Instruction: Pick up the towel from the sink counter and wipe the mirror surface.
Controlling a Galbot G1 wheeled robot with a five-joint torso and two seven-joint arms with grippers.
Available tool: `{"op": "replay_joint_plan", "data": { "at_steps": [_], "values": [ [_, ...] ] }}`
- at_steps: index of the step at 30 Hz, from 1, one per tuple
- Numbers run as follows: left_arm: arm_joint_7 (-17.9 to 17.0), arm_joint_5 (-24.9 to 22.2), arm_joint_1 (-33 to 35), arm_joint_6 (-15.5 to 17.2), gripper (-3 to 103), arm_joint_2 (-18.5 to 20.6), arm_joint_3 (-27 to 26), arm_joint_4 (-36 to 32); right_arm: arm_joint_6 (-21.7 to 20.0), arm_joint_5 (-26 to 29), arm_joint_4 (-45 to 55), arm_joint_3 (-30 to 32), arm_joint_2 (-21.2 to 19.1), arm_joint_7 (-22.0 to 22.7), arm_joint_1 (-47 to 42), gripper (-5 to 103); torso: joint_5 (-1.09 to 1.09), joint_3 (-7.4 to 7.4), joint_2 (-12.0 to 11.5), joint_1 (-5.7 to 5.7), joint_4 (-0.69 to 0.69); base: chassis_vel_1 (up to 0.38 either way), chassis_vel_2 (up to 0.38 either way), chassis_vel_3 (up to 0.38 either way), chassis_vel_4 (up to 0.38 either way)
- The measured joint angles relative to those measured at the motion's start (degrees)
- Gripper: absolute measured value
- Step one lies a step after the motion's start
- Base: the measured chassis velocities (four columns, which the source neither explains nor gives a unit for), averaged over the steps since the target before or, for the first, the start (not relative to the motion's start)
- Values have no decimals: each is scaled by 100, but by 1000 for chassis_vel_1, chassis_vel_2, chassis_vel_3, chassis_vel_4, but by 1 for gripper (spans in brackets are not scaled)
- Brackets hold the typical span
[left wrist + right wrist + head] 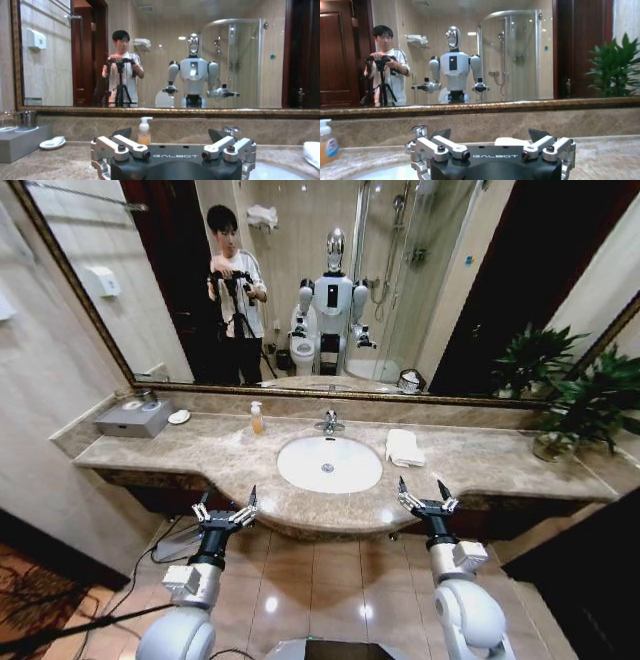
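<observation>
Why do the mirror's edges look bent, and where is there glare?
Head view: wide lens bows the big bronze-framed wall mirror; ceiling lights gleam off the tiled floor. Wrist views: the frame runs nearly straight, light spots reflected in the glass.

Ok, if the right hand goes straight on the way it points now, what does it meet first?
Probably the towel, lying on the sink counter directly ahead of the open right hand. Depth is unclear, so the counter's front edge might come first.
</observation>
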Motion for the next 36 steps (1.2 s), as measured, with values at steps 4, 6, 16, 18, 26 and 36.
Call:
{"op": "replay_joint_plan", "data": {
  "at_steps": [4, 6, 16, 18, 26, 36],
  "values": [
    [0, 0, 0, 0, 100, 0, 0, 0, -17, 29, 7, 18, -37, 22, 5, 100, 0, 0, 0, 0, 2, -149, 146, 162, -140],
    [0, 0, 0, 0, 100, 0, 0, 0, -21, 29, 24, 19, -37, 25, 9, 100, -2, 0, 0, -1, 0, -162, 147, 151, -165],
    [0, 0, 0, 0, 100, 0, 0, 0, -225, -16, 97, 15, -56, 112, 84, 100, -1, 0, 0, 1, 1, -138, 145, 157, -143],
    [0, 0, 0, 0, 100, 0, 0, 0, -242, -19, 107, 9, -58, 123, 89, 100, 0, 0, 0, 1, 0, -116, 123, 113, -129],
    [0, 0, 0, 0, 100, 0, 0, 0, -758, -60, 109, 68, -97, 128, 256, 100, -1, 0, 0, 0, 0, -44, 53, 60, -41],
    [0, 0, 0, 0, 100, 0, 0, 0, -1783, 295, -879, 136, -851, 70, 1161, 100, 0, 0, 1, -3, 0, 0, 0, 0, 0]
  ]
}}
